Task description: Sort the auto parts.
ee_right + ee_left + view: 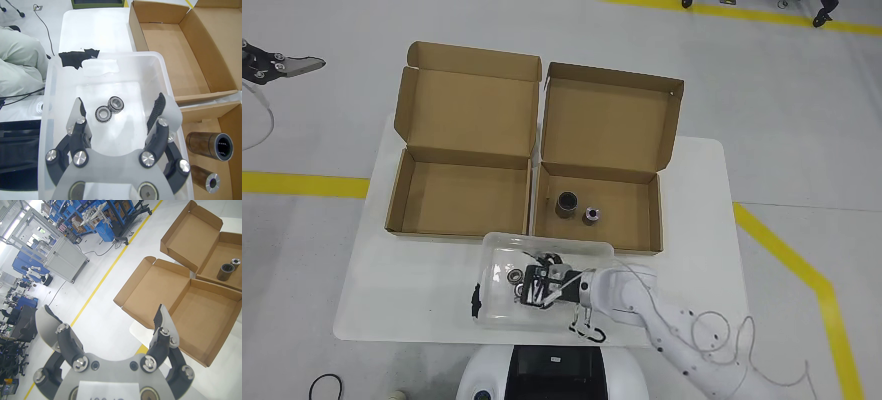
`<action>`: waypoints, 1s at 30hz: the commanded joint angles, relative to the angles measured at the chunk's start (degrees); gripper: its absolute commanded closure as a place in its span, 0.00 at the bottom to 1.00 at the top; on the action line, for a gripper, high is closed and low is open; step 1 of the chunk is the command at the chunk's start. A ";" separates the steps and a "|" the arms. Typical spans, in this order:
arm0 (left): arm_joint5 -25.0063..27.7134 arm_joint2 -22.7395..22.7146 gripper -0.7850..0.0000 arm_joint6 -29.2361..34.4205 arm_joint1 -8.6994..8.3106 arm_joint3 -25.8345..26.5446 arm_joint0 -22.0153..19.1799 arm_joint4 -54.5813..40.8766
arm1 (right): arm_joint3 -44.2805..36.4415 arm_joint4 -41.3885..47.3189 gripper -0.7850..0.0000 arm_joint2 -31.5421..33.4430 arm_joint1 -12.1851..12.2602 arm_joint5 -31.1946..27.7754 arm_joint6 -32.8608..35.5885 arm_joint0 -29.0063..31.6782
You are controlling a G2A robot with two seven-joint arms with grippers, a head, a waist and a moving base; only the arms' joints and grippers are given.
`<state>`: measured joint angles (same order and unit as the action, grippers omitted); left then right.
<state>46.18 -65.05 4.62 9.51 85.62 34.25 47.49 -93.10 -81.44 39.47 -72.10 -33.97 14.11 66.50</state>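
Note:
Two small steel bearings (103,114) (115,104) lie side by side on the floor of a clear plastic bin (162,75) at the table's front edge (497,312). My right gripper (120,101) hangs open just above them inside the bin (542,283), holding nothing. Behind the bin are two open cardboard boxes. The left box (457,200) (198,323) is empty. The right box (632,215) holds a large dark sleeve (565,203) (209,145) and a smaller bored cylinder (591,214) (206,181). My left gripper (103,309) is open and empty, off the table over the floor to the far left (287,66).
Black tape (75,58) and a white label (100,67) stick to the bin's end wall. A black carabiner (587,328) hangs by the right arm near the table's front edge. The white table (697,250) has bare room right of the boxes.

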 commanded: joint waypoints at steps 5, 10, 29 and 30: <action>0.00 0.00 0.00 0.00 0.00 0.00 0.00 0.00 | 4.71 1.31 0.27 -3.42 -1.79 2.42 0.63 -2.21; 0.00 0.00 0.00 0.00 0.00 0.00 0.00 0.00 | 7.92 2.01 0.29 -6.42 -3.47 4.16 1.96 -3.85; 0.00 0.00 0.00 0.00 0.00 0.00 0.00 0.00 | 12.58 2.03 0.58 -8.34 -6.03 7.12 5.86 -5.95; 0.00 0.00 0.00 0.00 0.00 0.00 0.00 0.00 | 12.56 2.00 0.59 -8.38 -6.11 7.25 6.12 -5.95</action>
<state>46.18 -65.05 4.62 9.51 85.62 34.25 47.49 -80.54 -79.39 31.13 -78.15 -26.81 20.03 60.56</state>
